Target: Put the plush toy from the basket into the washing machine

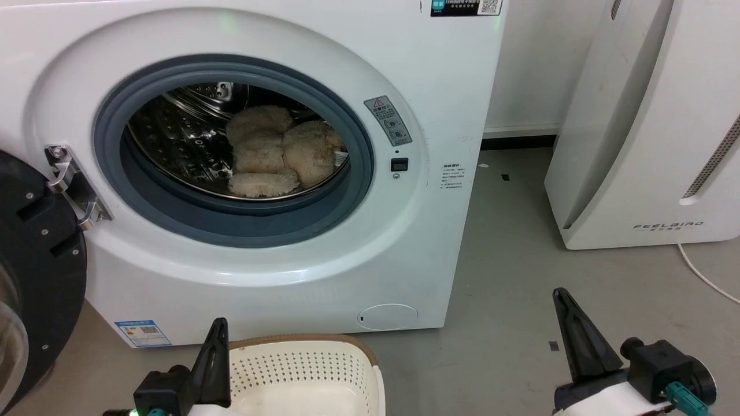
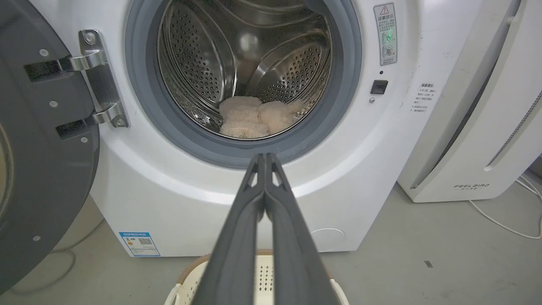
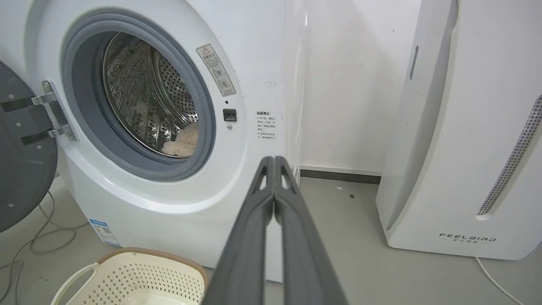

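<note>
The fluffy beige plush toy (image 1: 277,151) lies inside the steel drum of the white washing machine (image 1: 439,86), behind the grey port seal; the plush toy (image 2: 254,116) and plush toy (image 3: 184,142) are seen in both wrist views. The black-framed door (image 1: 34,271) hangs open at the left. The cream perforated basket (image 1: 306,370) stands on the floor in front of the machine, with nothing visible inside. My left gripper (image 1: 217,329) is shut, low beside the basket's left side. My right gripper (image 1: 562,300) is shut, over the floor to the right.
A white FEELBIRD appliance (image 1: 653,127) stands to the right of the washer, against the wall. A white cable (image 1: 702,274) runs across the grey floor by its base. More cables (image 3: 38,237) lie on the floor under the open door.
</note>
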{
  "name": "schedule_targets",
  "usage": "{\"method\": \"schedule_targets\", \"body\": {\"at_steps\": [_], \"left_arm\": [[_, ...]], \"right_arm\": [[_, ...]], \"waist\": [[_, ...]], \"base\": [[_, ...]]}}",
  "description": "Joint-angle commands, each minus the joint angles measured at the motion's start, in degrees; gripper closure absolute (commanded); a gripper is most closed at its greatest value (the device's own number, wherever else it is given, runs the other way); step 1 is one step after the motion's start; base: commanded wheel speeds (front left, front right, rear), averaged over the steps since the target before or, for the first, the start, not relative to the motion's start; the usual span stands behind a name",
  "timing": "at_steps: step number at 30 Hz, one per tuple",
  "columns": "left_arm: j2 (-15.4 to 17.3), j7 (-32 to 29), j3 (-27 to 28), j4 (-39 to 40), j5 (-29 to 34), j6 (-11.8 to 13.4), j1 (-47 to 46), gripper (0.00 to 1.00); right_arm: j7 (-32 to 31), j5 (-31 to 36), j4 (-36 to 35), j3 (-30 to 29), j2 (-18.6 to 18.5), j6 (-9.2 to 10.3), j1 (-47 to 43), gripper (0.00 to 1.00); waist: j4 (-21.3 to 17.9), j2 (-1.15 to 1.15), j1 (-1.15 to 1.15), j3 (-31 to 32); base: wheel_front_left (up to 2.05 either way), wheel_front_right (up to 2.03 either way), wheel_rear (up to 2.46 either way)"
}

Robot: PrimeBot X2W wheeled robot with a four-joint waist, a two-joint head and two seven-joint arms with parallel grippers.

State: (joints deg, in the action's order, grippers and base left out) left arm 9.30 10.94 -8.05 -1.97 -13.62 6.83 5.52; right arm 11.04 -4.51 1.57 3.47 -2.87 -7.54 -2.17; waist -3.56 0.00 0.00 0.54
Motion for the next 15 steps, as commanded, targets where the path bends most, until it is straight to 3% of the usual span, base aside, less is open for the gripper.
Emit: {"method": "schedule_targets", "body": {"at_steps": [1,15], "left_arm": [[-0.4,-0.4,0.5,0.3,0.8,-0.4,-1.0,1.00],[-1.4,-2.0,1.7,0.6,2.8,-1.4,-1.7,1.00]], "right_arm": [[-0.4,0.5,-0.3,-0.2,0.0,0.01,0.6,1.00],[-2.1,1.1,-0.5,-0.7,0.0,0.02,0.8,1.00]], "waist": [[0.1,0.00,0.00,0.0],[0.6,0.00,0.00,-0.1]], "base": [[0.00,0.00,0.00],[0.00,0.00,0.00]]}}
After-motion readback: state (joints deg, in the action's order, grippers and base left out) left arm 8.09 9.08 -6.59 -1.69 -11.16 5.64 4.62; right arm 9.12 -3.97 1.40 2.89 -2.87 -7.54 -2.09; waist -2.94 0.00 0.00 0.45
